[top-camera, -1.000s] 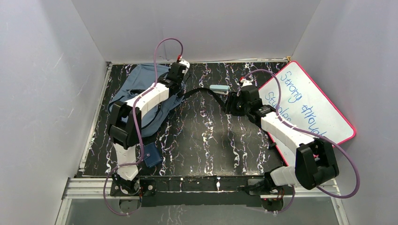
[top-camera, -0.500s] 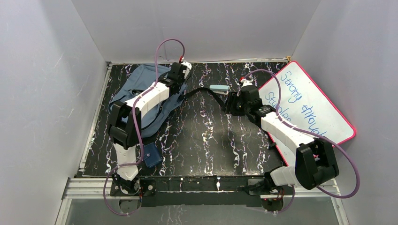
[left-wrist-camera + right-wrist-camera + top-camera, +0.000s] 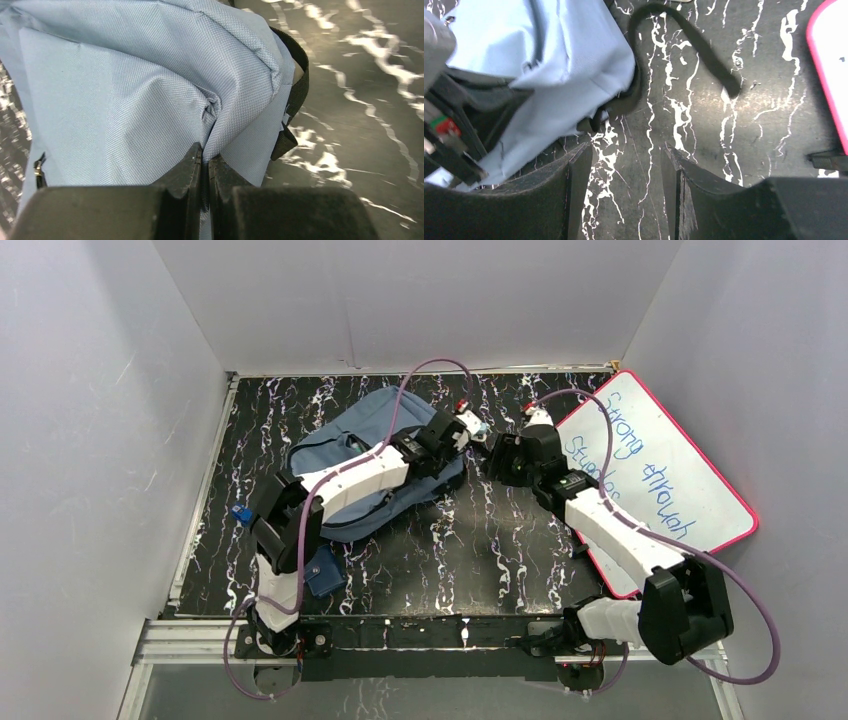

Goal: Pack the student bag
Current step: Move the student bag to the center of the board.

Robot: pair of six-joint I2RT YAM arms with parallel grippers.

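- Packing is, in our judgement, only at its beginning: we see nothing going into the student bag (image 3: 345, 440), and we cannot tell whether its main opening is unzipped.
- We find the bag lying flat on the table (image 3: 450, 540), a little toward 10 o'clock from the middle, with the left arm stretched across it.
- We see the left gripper (image 3: 205, 162) pinched tight on a fold of the bag's cloth at its 2 o'clock corner, so the fabric gathers into wrinkles at the fingertips.
- We see the right gripper (image 3: 626, 155) with its jaws apart and nothing between them. It hangs over bare table just beside that same corner, on the 3 o'clock side.
- What is left, as we judge it: to open the bag and to put the things in. A small dark-blue pouch (image 3: 325, 575) lies outside at 7 o'clock, and a whiteboard (image 3: 680, 470) lies at 3 o'clock.
- The bag looks soft and limp, slate blue, of woven cloth. A black strap (image 3: 704, 47) curls loose on the table beyond its corner, and a black zipper pull (image 3: 38, 167) shows at one edge.
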